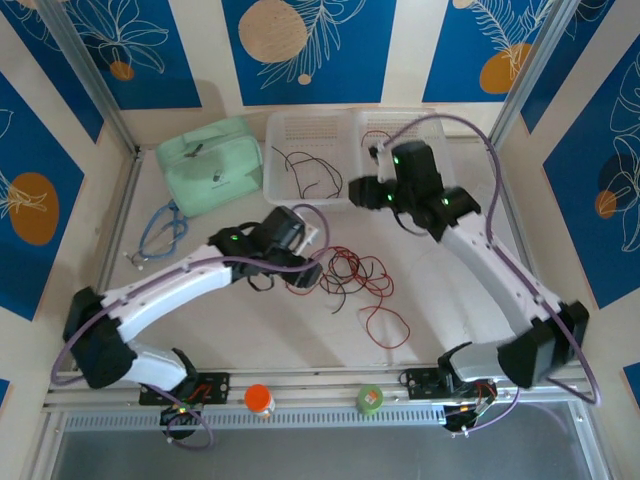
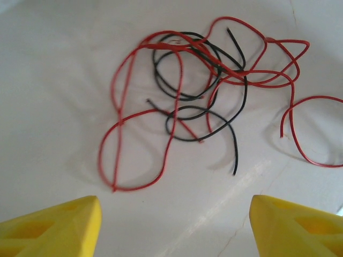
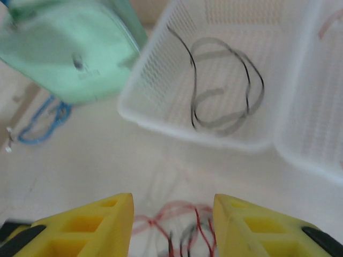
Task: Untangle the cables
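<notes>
We list, nearest first:

- The right arm's yellow jaws stand apart at the bottom edge, with nothing between them.
- Beyond the gap lies a blurred tangle of red and black cables (image 3: 179, 227) on the white surface (image 3: 107, 166).
- Farther on sits a white perforated basket (image 3: 155, 75). In it we count two black cables (image 3: 193, 96), looped loosely on its floor.
- Just beside it on the right is a second white basket (image 3: 316, 107), with a pale reddish strand (image 3: 329, 24) at its far corner, too blurred to name.
- Left of the baskets lies a mint-green pouch (image 3: 64, 53).
- Near the pouch, a looped blue cord (image 3: 45, 123) rests on the surface.
</notes>
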Available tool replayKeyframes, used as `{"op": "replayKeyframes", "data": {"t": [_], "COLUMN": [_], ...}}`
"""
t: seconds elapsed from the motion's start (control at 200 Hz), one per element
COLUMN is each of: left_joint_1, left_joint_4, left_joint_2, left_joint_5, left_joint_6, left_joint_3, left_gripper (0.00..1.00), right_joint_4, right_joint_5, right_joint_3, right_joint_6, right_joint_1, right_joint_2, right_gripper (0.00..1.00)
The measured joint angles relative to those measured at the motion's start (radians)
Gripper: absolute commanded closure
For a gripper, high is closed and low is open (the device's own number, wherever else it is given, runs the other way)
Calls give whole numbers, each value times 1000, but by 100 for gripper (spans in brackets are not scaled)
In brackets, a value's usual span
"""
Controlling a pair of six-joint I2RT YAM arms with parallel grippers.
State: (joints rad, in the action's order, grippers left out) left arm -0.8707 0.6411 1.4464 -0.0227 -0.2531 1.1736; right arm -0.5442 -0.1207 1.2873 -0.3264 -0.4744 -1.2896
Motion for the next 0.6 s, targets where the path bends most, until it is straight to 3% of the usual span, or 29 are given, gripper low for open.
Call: {"op": "replayKeyframes", "data": {"t": [0.275,0.42,0.6], "left_joint_1": [-23,-23,-23], "left_joint_4": [-174,-225,-296], "left_joint_2": [343,421,446], "left_joint_5": [-22,-84,-140], "left_joint_6": [34,58,78], "left_joint_3": [19,48,72], "left_gripper": [42,48,52], "right_joint_4": [-72,-95,-102], "right_joint_5": [-34,-42,-41], "right_joint_3": [-303,-375,-413], "right_joint_6": [-91,-128,-154], "right_joint_1": [-2,0,1], "right_joint_2": [332,443,468], "right_gripper": [58,58,59]}}
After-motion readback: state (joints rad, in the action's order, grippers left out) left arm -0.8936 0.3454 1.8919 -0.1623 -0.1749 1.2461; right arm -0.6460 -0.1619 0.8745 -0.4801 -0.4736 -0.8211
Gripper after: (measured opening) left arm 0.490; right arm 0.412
